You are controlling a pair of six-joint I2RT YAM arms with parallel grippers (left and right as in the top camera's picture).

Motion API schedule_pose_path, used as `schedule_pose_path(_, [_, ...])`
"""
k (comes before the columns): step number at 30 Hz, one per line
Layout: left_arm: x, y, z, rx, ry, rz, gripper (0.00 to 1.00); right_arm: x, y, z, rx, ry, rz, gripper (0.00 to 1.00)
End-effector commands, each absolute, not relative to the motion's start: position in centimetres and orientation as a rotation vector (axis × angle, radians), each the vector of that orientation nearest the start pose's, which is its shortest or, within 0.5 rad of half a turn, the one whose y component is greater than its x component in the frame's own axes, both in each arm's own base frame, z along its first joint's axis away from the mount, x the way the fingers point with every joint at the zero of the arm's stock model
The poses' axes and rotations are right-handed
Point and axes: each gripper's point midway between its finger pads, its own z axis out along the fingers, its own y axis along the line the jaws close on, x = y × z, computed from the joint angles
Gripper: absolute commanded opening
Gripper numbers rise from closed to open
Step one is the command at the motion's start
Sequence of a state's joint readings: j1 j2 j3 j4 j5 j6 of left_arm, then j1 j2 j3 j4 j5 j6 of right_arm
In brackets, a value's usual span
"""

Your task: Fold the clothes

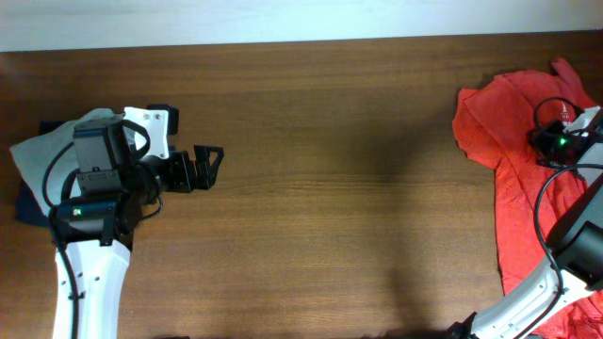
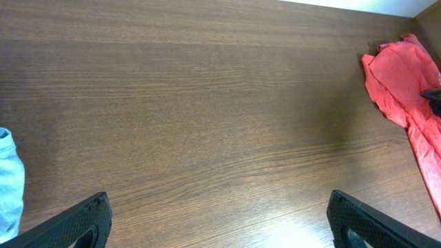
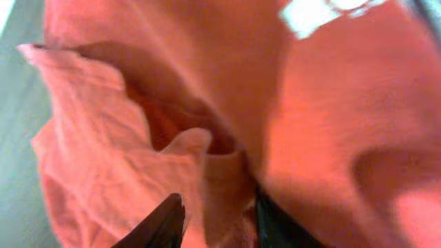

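The clothes (image 1: pixel 509 122) are a crumpled orange-red shirt heaped at the table's far right; they also show in the left wrist view, the clothes (image 2: pixel 396 76) at upper right. My right gripper (image 1: pixel 554 141) sits on top of the heap. In the right wrist view the shirt (image 3: pixel 138 138) fills the frame, with a patch of white lettering (image 3: pixel 310 14) at the top. A raised fold of it stands between the narrowed fingers of my right gripper (image 3: pixel 220 224). My left gripper (image 1: pixel 212 165) hangs wide open over bare wood at the left, far from the shirt; in its wrist view the left gripper (image 2: pixel 220 220) holds nothing.
A pale cloth (image 1: pixel 33 155) over a dark navy item lies under the left arm at the left edge; a pale blue cloth (image 2: pixel 8 179) shows at the left wrist view's left border. The table's back edge (image 1: pixel 283 42) meets a white wall.
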State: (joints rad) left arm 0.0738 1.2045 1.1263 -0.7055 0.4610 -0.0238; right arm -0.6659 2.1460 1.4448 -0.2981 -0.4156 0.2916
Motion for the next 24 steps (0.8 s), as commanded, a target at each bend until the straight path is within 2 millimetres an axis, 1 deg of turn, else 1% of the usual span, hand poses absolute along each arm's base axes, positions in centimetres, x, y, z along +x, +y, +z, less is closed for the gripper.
schedule_pose_path(1, [34.1,-5.5,24.3,0.115,2.305,-0.538,0.99,46.4,-26.0,6.9,0.918,2.204,0.438,0.36])
schedule_pose_path(2, [34.1,-5.5,24.3,0.115,2.305,-0.537,0.99,46.5,-26.0,7.5,0.910,2.197,0.433,0.33])
schedule_pose_path(3, [34.1,-5.5,24.3,0.115,2.305,-0.537,0.99,46.5,-26.0,7.9,0.907,2.193,0.431,0.27])
schedule_pose_path(6, [34.1,-5.5,24.3,0.115,2.305,-0.537,0.99,46.2,-25.7,7.9,0.922,2.204,0.440,0.04])
schedule_pose_path(8, [34.1,-5.5,24.2,0.115,2.306,-0.538,0.99,45.9,-25.4,7.6,0.961,2.212,0.464,0.04])
schedule_pose_path(9, [34.1,-5.5,24.2,0.115,2.306,-0.538,0.99,46.0,-24.8,7.9,0.944,2.209,0.513,0.04])
schedule_pose_path(11, [34.1,-5.5,24.3,0.115,2.305,-0.538,0.99,46.5,-23.2,9.0,0.885,2.189,0.631,0.04])
schedule_pose_path(12, [34.1,-5.5,24.3,0.115,2.304,-0.537,0.99,46.8,-22.2,9.9,0.844,2.173,0.699,0.04])
schedule_pose_path(14, [34.2,-5.5,24.4,0.116,2.302,-0.534,0.99,47.2,-20.1,12.0,0.763,2.148,0.809,0.04])
schedule_pose_path(15, [34.3,-5.4,24.7,0.116,2.295,-0.529,1.00,47.4,-18.2,13.8,0.697,2.137,0.874,0.04])
schedule_pose_path(16, [34.3,-5.4,24.9,0.117,2.290,-0.528,0.99,47.4,-17.5,14.4,0.675,2.135,0.892,0.04])
schedule_pose_path(18, [34.6,-5.4,26.1,0.125,2.263,-0.521,0.99,47.6,-14.2,16.9,0.591,2.142,0.939,0.04])
schedule_pose_path(19, [34.7,-5.4,26.6,0.129,2.251,-0.518,0.99,47.6,-12.8,17.7,0.561,2.151,0.948,0.04])
schedule_pose_path(20, [35.0,-5.3,28.0,0.137,2.221,-0.510,0.99,47.6,-9.5,19.6,0.481,2.170,0.971,0.04])
schedule_pose_path(22, [35.3,-5.3,29.7,0.147,2.183,-0.499,0.99,47.6,-5.9,21.2,0.387,2.185,0.994,0.04])
schedule_pose_path(23, [35.4,-5.2,30.5,0.148,2.165,-0.487,0.99,47.6,-3.6,22.0,0.326,2.195,1.005,0.04])
schedule_pose_path(24, [35.6,-4.9,31.4,0.144,2.146,-0.461,0.99,47.5,-1.7,22.5,0.280,2.204,1.017,0.04])
